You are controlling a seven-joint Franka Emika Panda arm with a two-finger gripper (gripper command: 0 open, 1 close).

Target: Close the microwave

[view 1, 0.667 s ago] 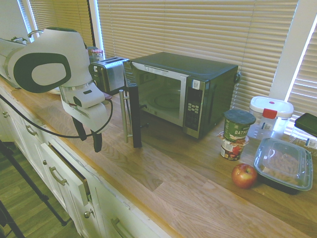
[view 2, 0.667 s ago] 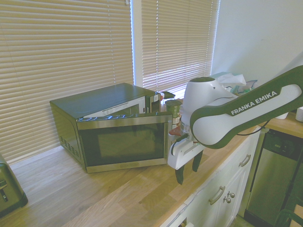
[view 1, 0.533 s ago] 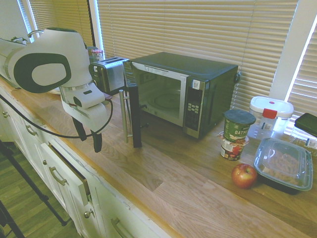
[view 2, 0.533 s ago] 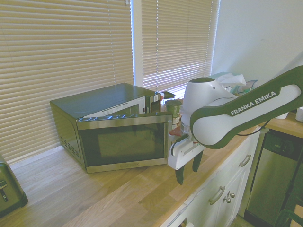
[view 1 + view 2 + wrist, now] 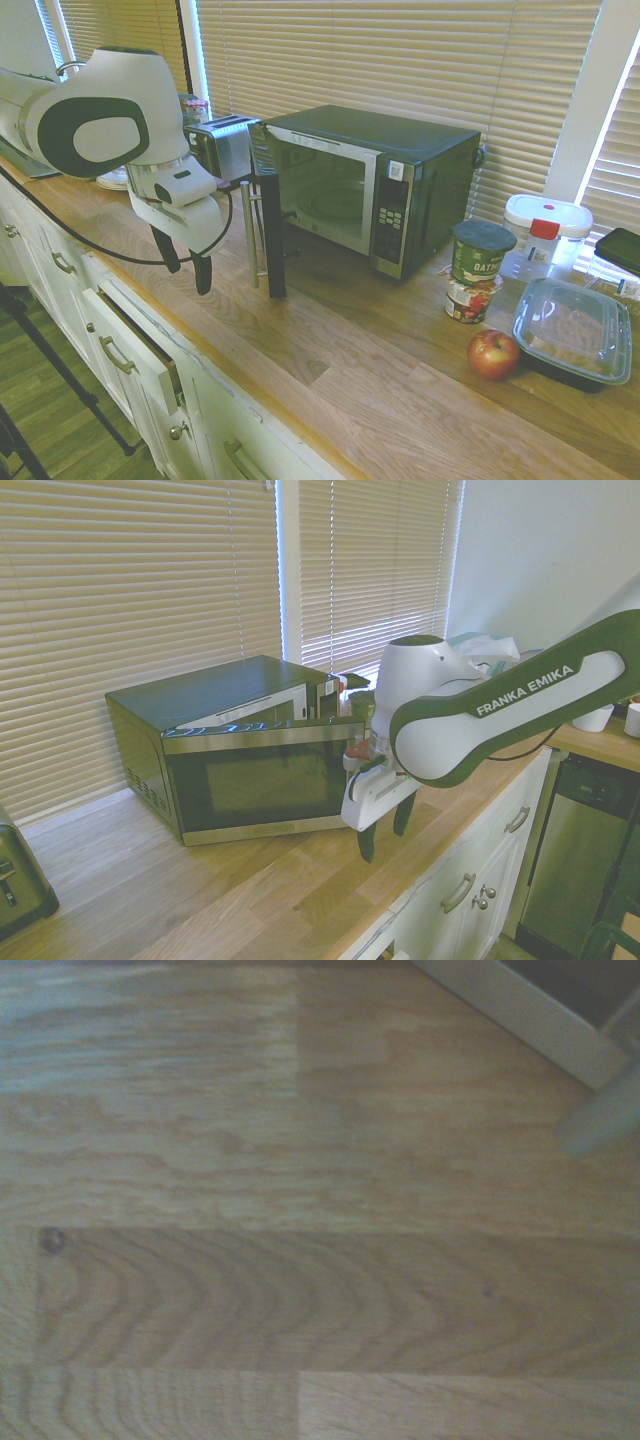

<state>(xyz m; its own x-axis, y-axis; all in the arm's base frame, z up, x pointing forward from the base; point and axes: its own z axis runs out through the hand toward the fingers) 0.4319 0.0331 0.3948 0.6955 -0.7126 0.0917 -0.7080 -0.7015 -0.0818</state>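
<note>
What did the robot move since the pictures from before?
Only its own arm moved: the claw shifted a little toward the microwave door and its handle. It is still open and took hold of nothing. The door is still open, and the apple and toaster stayed where they were.

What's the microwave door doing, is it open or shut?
Open. The door swings out from the microwave, and you can see the glass plate inside.

Our arm reaches outward, bent at the wrist, our gripper tilted downward, fingers parted.
</note>
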